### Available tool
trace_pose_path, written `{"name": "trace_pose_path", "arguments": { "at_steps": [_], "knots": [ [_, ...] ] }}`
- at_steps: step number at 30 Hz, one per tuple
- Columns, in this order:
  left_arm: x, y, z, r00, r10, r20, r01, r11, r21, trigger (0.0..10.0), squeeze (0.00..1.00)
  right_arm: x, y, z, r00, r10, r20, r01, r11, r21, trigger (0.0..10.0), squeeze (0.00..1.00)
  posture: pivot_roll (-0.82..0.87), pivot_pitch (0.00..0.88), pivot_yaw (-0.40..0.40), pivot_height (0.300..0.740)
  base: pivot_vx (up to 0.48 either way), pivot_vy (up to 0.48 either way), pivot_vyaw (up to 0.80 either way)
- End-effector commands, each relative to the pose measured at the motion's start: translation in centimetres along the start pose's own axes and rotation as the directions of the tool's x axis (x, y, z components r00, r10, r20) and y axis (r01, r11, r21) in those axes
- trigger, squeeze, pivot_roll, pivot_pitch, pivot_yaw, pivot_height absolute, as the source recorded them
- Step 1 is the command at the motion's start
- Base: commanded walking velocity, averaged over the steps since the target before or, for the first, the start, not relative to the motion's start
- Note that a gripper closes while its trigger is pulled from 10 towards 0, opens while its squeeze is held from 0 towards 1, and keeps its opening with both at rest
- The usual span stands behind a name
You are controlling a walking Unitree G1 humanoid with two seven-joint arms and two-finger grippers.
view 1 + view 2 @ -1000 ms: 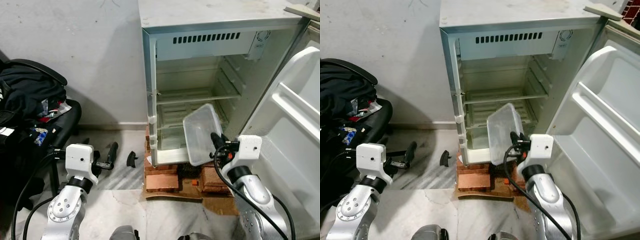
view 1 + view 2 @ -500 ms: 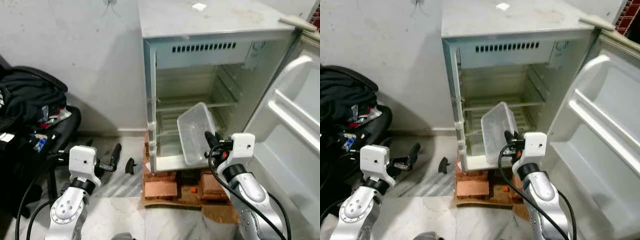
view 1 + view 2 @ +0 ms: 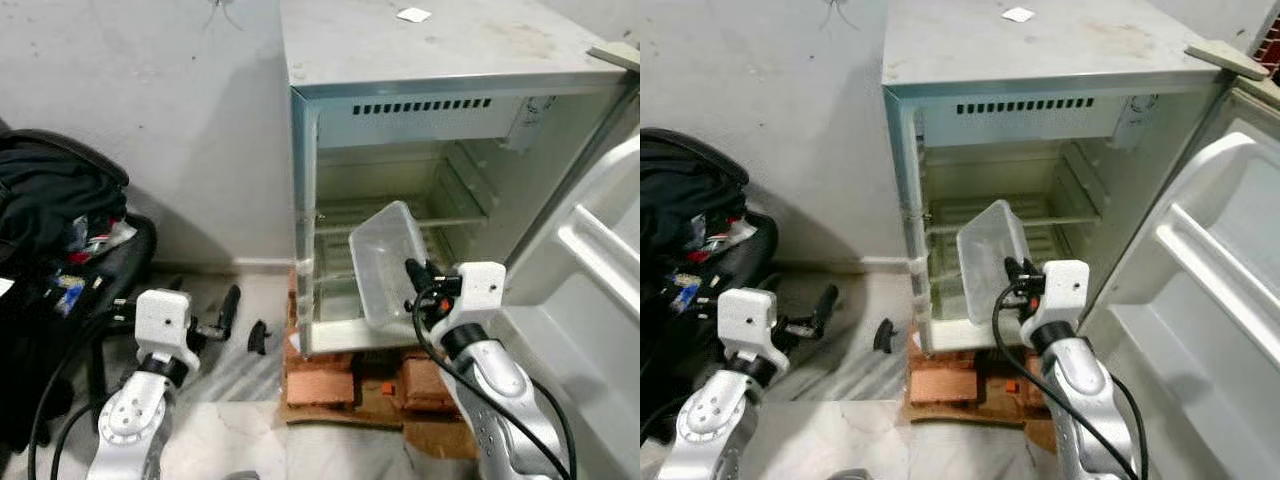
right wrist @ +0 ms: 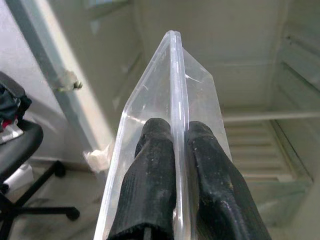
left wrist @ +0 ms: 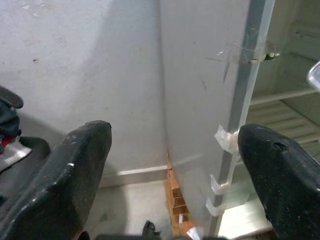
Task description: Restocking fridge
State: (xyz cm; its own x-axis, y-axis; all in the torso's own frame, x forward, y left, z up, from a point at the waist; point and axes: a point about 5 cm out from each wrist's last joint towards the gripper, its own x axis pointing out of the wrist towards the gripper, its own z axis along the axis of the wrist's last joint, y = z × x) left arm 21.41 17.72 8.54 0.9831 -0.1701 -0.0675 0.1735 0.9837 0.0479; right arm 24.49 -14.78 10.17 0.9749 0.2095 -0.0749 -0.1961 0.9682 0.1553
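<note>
Clear plastic container (image 3: 388, 262): centre of frame, tilted on edge before the open fridge (image 3: 400, 190), mouth turned away from the shelves; looks empty.
Right gripper (image 4: 172, 150): both black fingers pinched together on the container's thin side wall, one inside, one outside; lower centre-right of frame in the head view.
Left gripper (image 5: 172, 165): fingers spread wide apart, holding nothing; lower left of frame, aimed at the fridge's outer side wall.
Handling: probably light and slightly flexible; thin wall likely to bow and slip under a hard pinch, smooth surface offering little friction.
Best hold: on the stiffer rim, near a corner, rather than mid-wall.
Fridge door (image 3: 1200, 300): swung open, right of frame.
Support: fridge raised on bricks (image 3: 325, 365), bottom centre.
Shelf contents: bare as far as visible; deeper corners dim, hard to confirm.
</note>
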Motion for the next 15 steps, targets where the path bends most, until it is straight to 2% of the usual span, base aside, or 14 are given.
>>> {"name": "trace_pose_path", "arguments": {
  "at_steps": [1, 15],
  "knots": [
    [0.13, -0.39, 0.02, 1.0, -0.014, 0.007, 0.014, 1.0, -0.001, 10.0, 0.0, -0.21, -0.62, -0.11, 1.0, -0.018, -0.009, 0.018, 1.0, -0.012, 10.0, 0.0, 0.06, 0.0, -0.011, 0.74, 0.285, 0.0, 0.0],
    [0.1, -0.72, 0.01, 1.0, -0.011, 0.007, 0.011, 1.0, -0.017, 10.0, 0.0, -0.36, -0.48, -0.31, 1.0, 0.006, -0.022, -0.007, 1.0, -0.019, 10.0, 0.0, 0.06, 0.009, -0.015, 0.74, 0.278, 0.0, 0.0]
  ]
}}
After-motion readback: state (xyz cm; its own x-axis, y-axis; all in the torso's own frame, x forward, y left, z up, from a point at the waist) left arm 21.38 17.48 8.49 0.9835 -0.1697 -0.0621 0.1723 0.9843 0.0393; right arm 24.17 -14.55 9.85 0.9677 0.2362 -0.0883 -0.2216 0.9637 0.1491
